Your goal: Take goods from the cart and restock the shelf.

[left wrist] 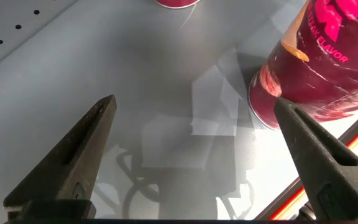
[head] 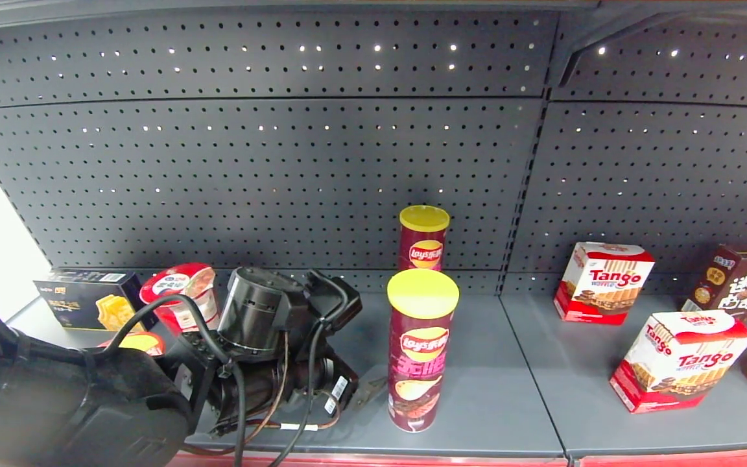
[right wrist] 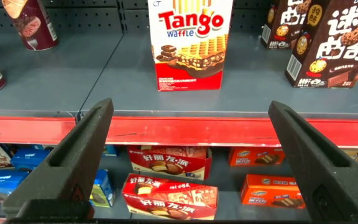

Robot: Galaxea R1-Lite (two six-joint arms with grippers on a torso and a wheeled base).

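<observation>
Left gripper point(left wrist: 194, 102) hovers, fingers spread wide, over the grey metal shelf point(head: 490, 389), just beside the tall maroon chip can with a yellow lid point(head: 420, 350) (upright, near the front edge). Right gripper point(right wrist: 191, 106) likewise gapes, facing a red-and-white wafer box point(right wrist: 190, 43).

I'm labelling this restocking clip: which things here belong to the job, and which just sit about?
Job:
front can, beside the open left tool
shelf
right tool, open, facing the shelf

Lying about:
rear can
far wafer box
near wafer box
brown box
black box
red cup
</observation>
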